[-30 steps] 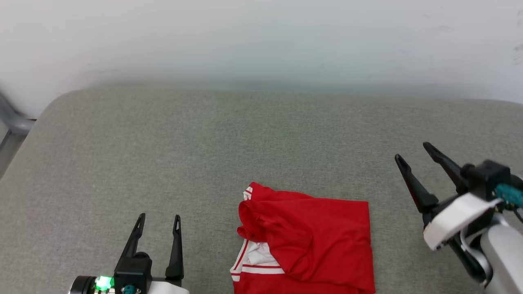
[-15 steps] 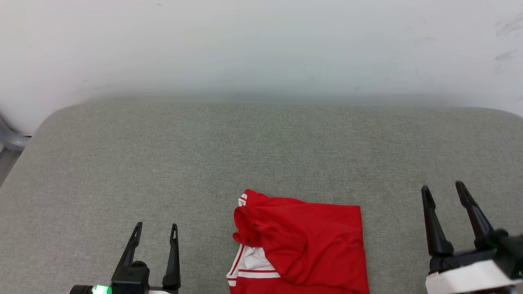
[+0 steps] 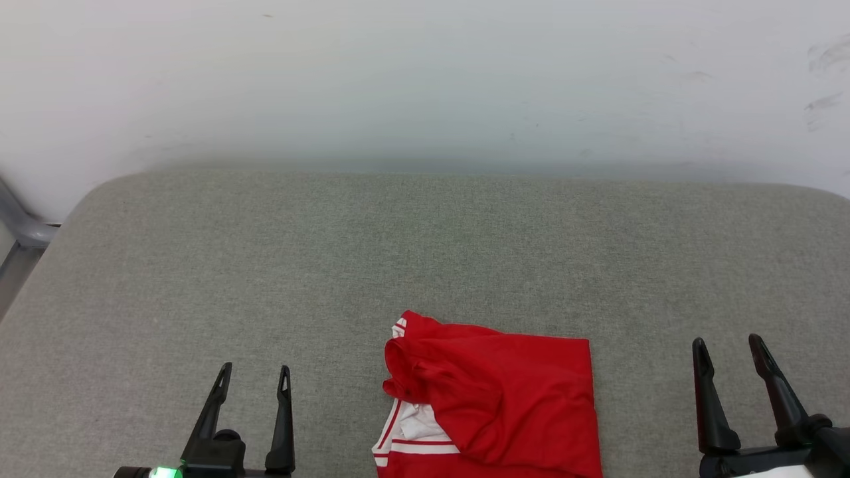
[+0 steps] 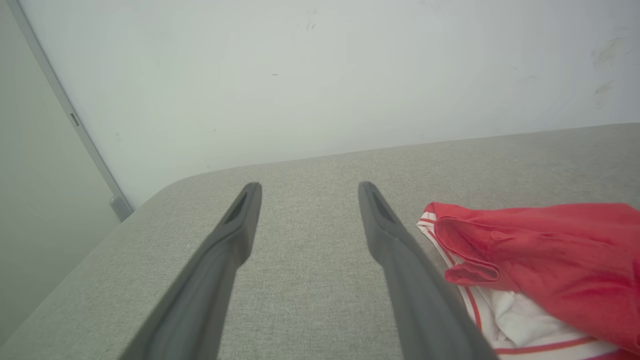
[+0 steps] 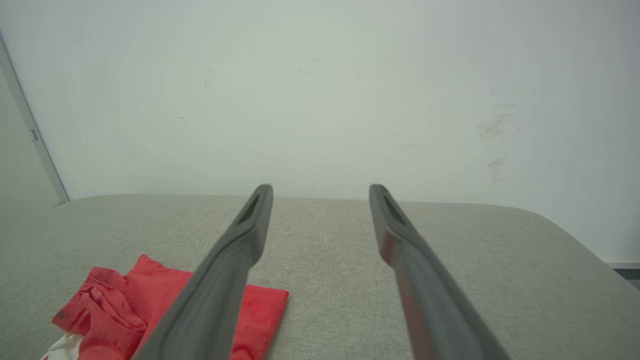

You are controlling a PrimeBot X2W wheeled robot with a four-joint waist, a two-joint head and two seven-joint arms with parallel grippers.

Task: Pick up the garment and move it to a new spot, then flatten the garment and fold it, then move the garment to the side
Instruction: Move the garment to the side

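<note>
Folded red garment [image 3: 491, 405] on grey cushion [image 3: 425, 252], between left gripper [image 3: 255, 367] and right gripper [image 3: 726, 340], both spread wide, empty. Left wrist: white striped trim [image 4: 525, 320] close up. Right wrist: wall scuffs [image 5: 492, 127].

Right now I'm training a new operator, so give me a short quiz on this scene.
1. True or false: the left gripper holds the shirt.
2. The right gripper is: A open, B shut on cloth, C shut on nothing.
3. What does the shirt lie on?
Key: 1 false, it is open and stands apart from the shirt; 2 A; 3 the grey padded surface.
</note>
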